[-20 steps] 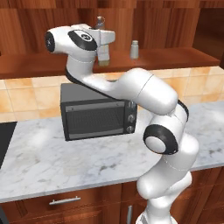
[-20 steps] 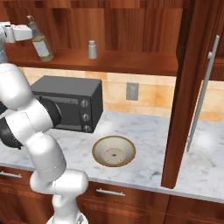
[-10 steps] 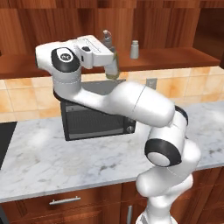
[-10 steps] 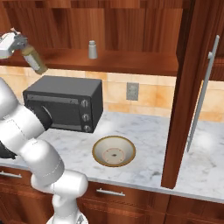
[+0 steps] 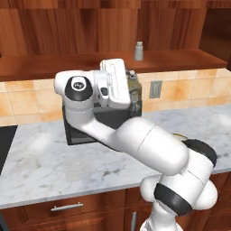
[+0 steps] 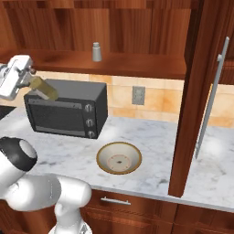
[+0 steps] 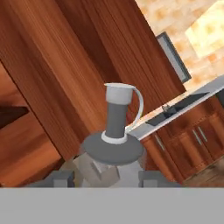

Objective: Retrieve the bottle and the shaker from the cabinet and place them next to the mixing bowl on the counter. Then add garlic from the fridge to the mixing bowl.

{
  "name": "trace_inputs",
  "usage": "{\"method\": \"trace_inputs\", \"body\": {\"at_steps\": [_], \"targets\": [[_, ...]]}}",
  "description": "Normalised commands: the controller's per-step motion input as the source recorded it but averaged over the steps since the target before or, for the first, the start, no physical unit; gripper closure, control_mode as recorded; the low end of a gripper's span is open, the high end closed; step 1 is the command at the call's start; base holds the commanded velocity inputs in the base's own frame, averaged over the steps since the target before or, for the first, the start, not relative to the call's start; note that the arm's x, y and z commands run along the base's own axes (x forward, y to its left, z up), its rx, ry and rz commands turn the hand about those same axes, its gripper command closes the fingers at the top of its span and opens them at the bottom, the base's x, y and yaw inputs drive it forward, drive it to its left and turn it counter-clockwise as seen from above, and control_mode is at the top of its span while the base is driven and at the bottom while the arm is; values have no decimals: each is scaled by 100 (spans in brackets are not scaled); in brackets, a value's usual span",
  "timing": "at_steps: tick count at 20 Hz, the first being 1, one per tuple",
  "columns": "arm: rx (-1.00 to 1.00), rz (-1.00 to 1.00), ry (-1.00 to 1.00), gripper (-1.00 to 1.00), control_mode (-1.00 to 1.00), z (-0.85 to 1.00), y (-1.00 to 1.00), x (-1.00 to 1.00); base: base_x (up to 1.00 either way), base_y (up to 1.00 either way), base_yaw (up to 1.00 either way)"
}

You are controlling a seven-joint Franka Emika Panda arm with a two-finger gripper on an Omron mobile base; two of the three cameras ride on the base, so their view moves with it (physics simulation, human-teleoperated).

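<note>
Bottle (image 6: 43, 87) was clamped tilted in the closed fingers (image 7: 151, 178), off the cabinet; shaker (image 6: 96, 51) stood shelved above them, mixing bowl (image 6: 119, 158) below on the bench; garlic unfetched.

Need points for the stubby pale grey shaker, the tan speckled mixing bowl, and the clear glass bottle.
Stubby pale grey shaker (image 6: 96, 51): right base view, mid body.
Shallow tan mixing bowl (image 6: 106, 151): right base view, left rim.
Clear glass bottle (image 6: 44, 88): right base view, yellow body.

The white hand covers most of the bottle (image 5: 133, 85); the arm hides nearly all of the mixing bowl (image 5: 179, 135) near the worktop's (image 5: 54, 167) front edge.
</note>
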Motion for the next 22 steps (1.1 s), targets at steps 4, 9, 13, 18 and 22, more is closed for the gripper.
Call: {"method": "trace_inputs", "body": {"at_steps": [4,9,13,18,22], "targets": [[14,4,-11,100,-100,-53,-47,-99,0,0,0],[1,23,7,100,-100,-25,-7,-50,0,0,0],[0,26,25,100,-100,-26,-22,-8,0,0,0],[0,15,27,100,-100,-56,-18,14,0,0,0],[0,8,24,100,-100,-62,-13,48,0,0,0]]}}
